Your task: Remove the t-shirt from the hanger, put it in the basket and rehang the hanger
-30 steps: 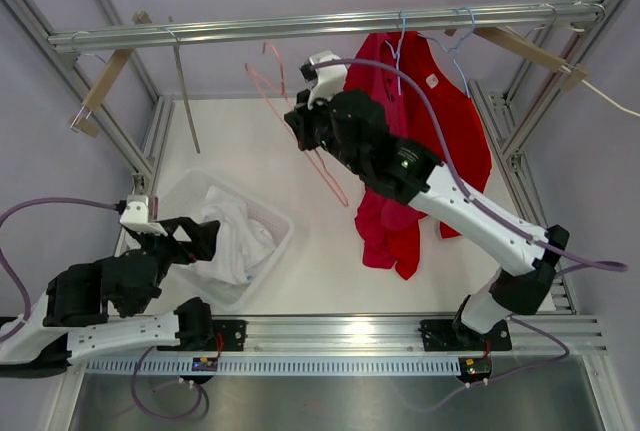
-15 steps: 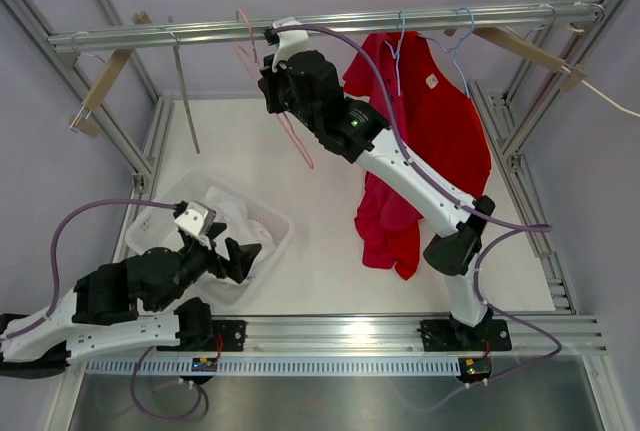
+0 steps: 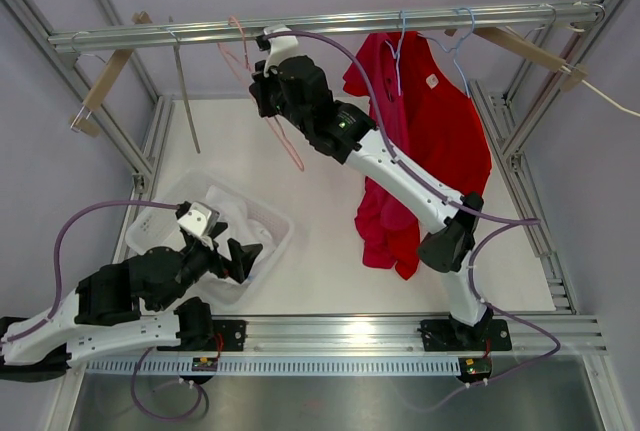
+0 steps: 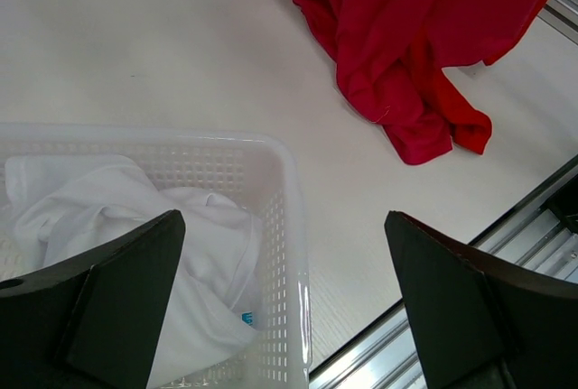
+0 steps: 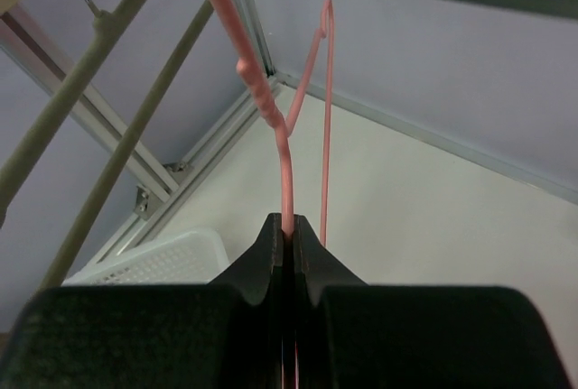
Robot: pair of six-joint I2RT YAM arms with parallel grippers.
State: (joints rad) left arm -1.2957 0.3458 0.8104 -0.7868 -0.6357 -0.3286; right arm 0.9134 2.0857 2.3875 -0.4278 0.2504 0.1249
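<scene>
My right gripper is shut on a bare pink hanger and holds it high, its hook by the metal rail. In the right wrist view the fingers pinch the pink hanger wire. A white t-shirt lies in the white basket; it also shows in the left wrist view. My left gripper is open and empty over the basket. Red garments hang on blue hangers at the right.
A red cloth pile trails from the hanging garments onto the table. A grey-green hanger hangs from the rail at left. Wooden braces and frame posts flank the table.
My right arm has lifted the pink hanger up and left to the rail. My left arm has swung right and stayed open over the basket.
</scene>
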